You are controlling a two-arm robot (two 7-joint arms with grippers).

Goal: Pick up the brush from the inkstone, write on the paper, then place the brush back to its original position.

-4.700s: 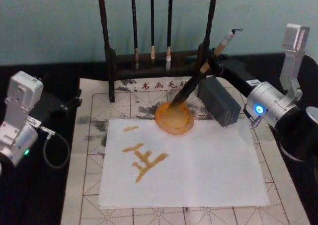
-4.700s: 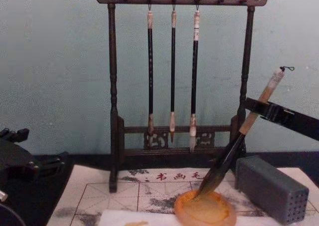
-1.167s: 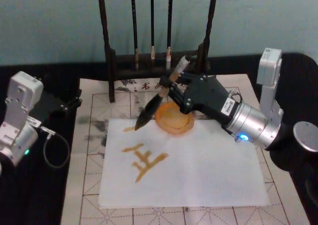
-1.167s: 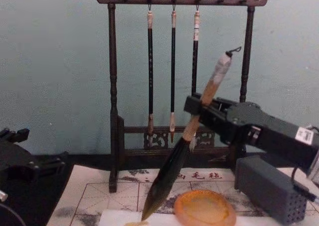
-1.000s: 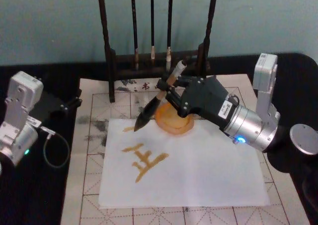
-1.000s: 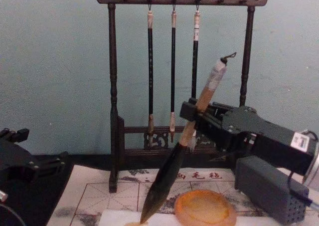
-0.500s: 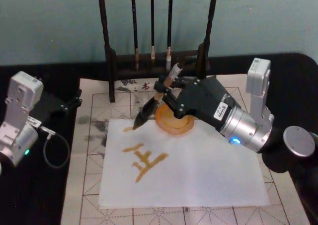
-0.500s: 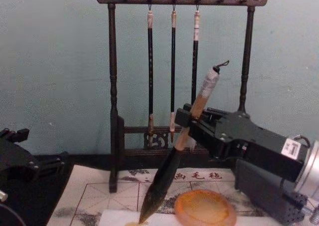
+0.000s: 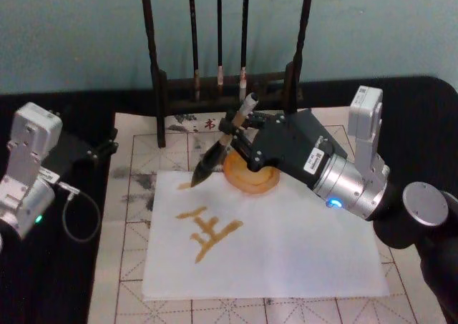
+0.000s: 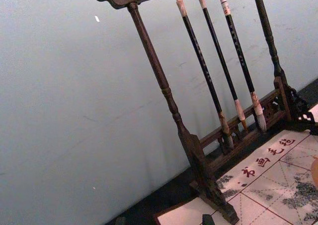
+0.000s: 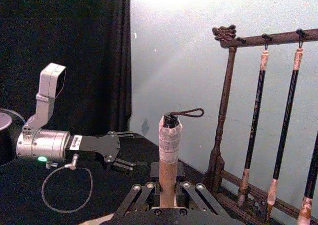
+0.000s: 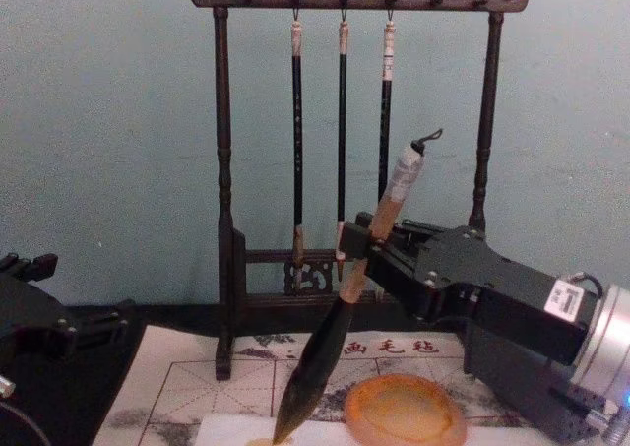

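Fig.: R gripper (image 9: pixel 238 133) is carrying the brush (image 9: pixel 213 158), which was resting in the inkstone (image 9: pixel 252 179) secs ago, leftward and down over the far-left corner of the paper (image 9: pixel 300 245), so writing is beginning. Jaws are clamping the handle mid-shaft. The tuft tip is apparently touching the paper. L gripper (image 9: pixel 100 151) is sitting parked at left.

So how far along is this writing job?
Done: the right gripper holds the thick tan-handled calligraphy brush, lifted off the round orange inkstone. In hand: yellowish strokes mark the white paper, and the tuft tip sits at a short stroke near its far edge. Left: finishing, then returning the brush to the inkstone. The left gripper is parked at the left.
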